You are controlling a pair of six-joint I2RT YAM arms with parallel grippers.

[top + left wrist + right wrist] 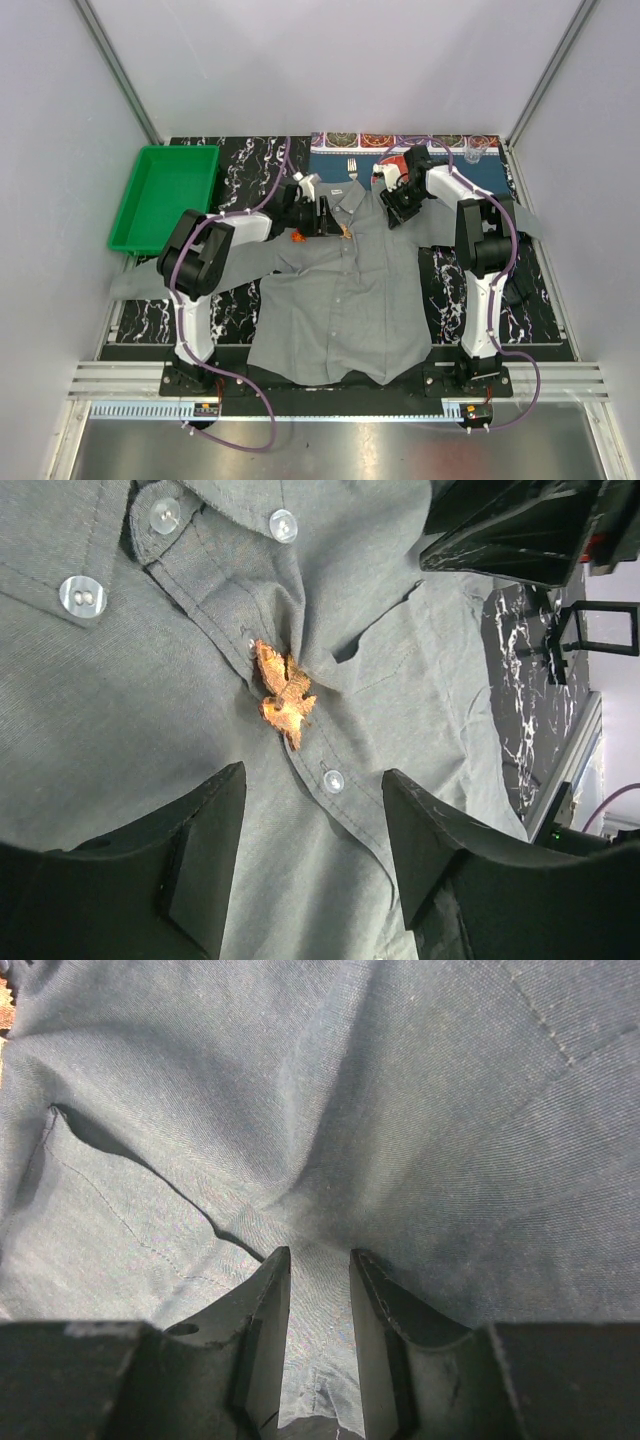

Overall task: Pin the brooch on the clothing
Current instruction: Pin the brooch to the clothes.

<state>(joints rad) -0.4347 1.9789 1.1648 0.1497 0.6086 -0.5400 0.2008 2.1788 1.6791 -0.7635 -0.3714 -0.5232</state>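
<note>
Bolted along the near edge of the table [240, 160], the two arm bases [190, 372] sit closest, and both arms reach toward the far side. Spread flat across the middle of the table lies the grey shirt [340, 300], collar toward the far edge, hem at the near edge between the bases, one sleeve out toward the left edge. At the far left corner rests a green tray [165, 195], and a blue patterned placemat [400, 141] lies along the far edge. Near the collar, on the side toward the right edge, the right gripper [320, 1260] has its fingers drawn close, holding nothing, just above the shirt fabric. Over the button placket the left gripper [312, 785] hovers, fingers spread wide and holding nothing. Small and orange-gold, the brooch [285, 695] sits on the placket just below the collar, between two pale buttons [333, 780]
</note>
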